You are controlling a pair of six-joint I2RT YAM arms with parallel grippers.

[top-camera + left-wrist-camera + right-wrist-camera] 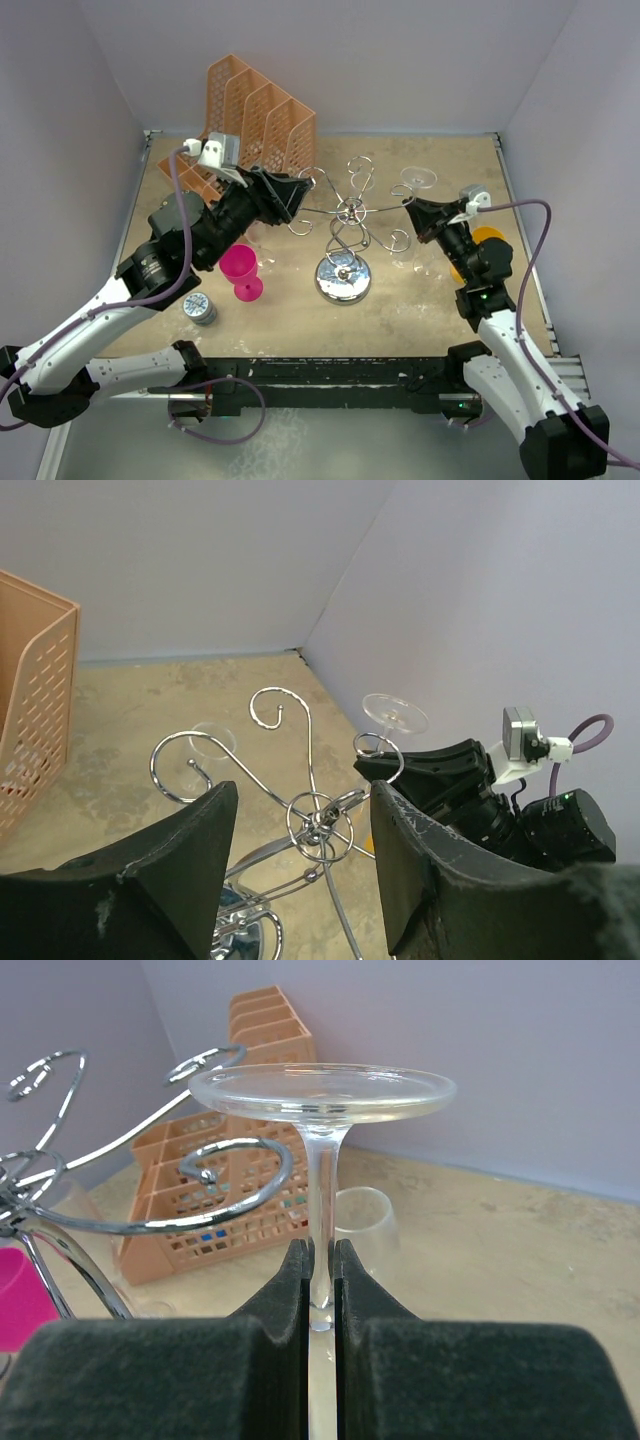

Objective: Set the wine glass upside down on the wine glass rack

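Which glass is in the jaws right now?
The clear wine glass: inverted, foot up, stem pinched by the right gripper. The pink glass stands free on the table.

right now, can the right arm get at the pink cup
Probably not. The right gripper is shut on the stem of the wine glass, so it has no free grip, and the wine glass rack stands between it and the pink cup.
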